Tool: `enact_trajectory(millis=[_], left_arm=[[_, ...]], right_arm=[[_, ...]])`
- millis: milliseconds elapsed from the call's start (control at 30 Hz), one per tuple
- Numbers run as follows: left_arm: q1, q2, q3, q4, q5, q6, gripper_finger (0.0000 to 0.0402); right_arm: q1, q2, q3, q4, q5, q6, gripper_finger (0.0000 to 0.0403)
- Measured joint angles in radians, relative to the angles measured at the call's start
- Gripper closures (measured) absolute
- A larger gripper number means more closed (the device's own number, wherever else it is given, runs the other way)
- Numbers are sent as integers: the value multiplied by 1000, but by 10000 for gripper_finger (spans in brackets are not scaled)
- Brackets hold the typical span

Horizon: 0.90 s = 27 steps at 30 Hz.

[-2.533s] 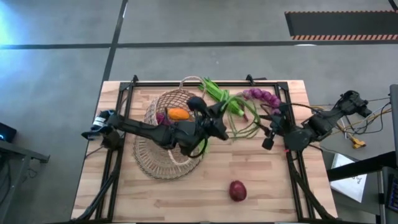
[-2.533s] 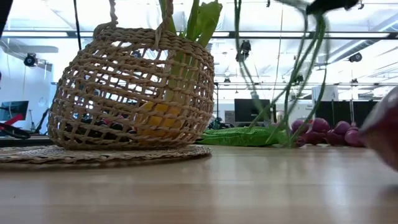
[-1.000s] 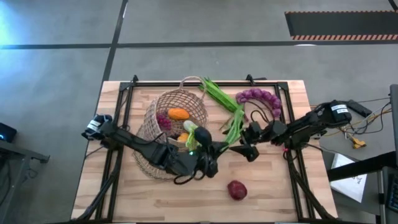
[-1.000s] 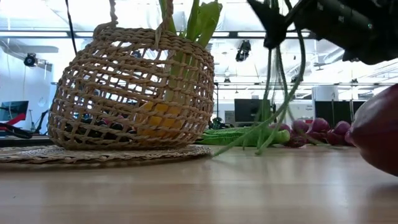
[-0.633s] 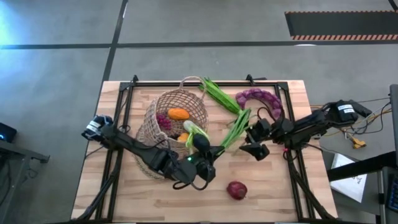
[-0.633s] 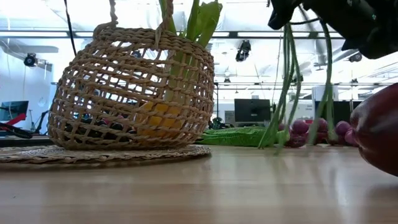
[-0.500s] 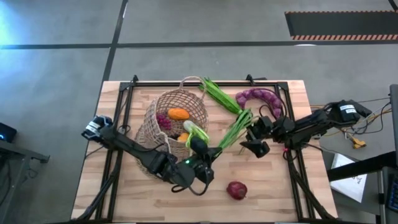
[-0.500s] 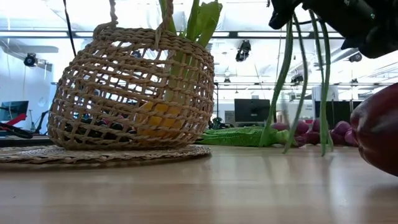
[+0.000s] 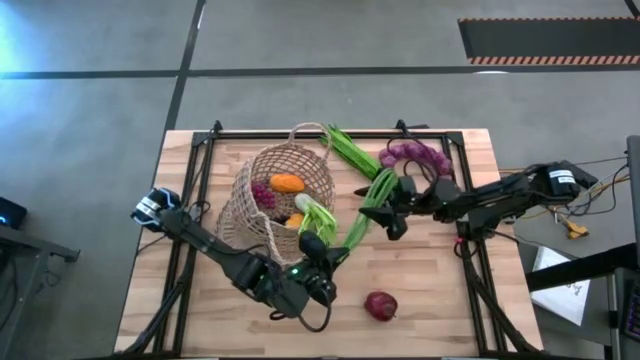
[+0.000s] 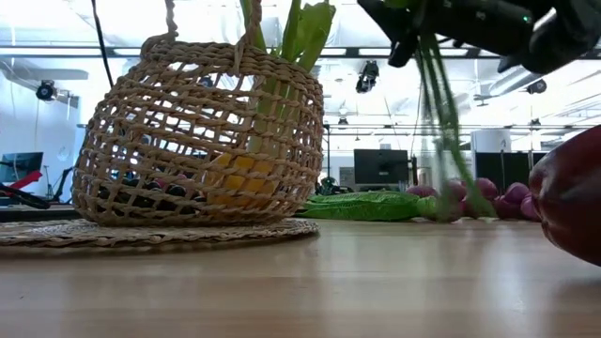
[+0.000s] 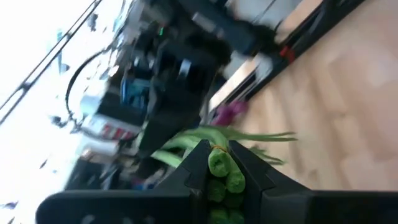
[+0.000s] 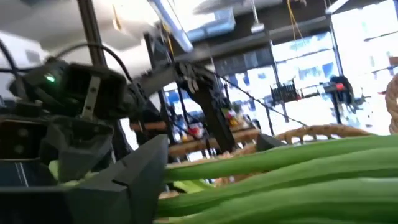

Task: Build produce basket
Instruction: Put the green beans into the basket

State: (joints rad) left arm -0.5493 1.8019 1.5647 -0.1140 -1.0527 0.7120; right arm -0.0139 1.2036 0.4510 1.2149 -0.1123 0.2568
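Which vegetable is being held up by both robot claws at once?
The green beans: the left gripper pinches one end and the right gripper meets the other, while the red onion lies untouched on the table.

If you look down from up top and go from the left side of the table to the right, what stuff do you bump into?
Basket → left end effector, shut on the green beans → red onion → right end effector, also at the beans → string of purple onions.
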Motion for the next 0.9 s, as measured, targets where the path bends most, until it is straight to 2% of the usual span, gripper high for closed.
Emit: enact_trajectory(millis=[200,300,433,600,767,900], left_arm=[[-27,-3,-71,-2,-232,-1,381],[-45,-3,-88,0,-305,-2,371],[-55,-10,-99,-2,-345,-34,347],[-74,-63,-116,-3,-341,-93,301],[-107,-156,-152,-1,-349,-176,245],[-159,-234,-206,-2,-449,-263,216]], right_arm=[[0,-50,75,-218,2,-56,263],[0,-85,147,-379,7,-97,316],[2,-93,301,-626,32,-182,378],[0,-29,539,-872,153,-294,383],[0,98,797,-1068,202,-389,384],[0,228,1005,-1206,203,-441,384]])
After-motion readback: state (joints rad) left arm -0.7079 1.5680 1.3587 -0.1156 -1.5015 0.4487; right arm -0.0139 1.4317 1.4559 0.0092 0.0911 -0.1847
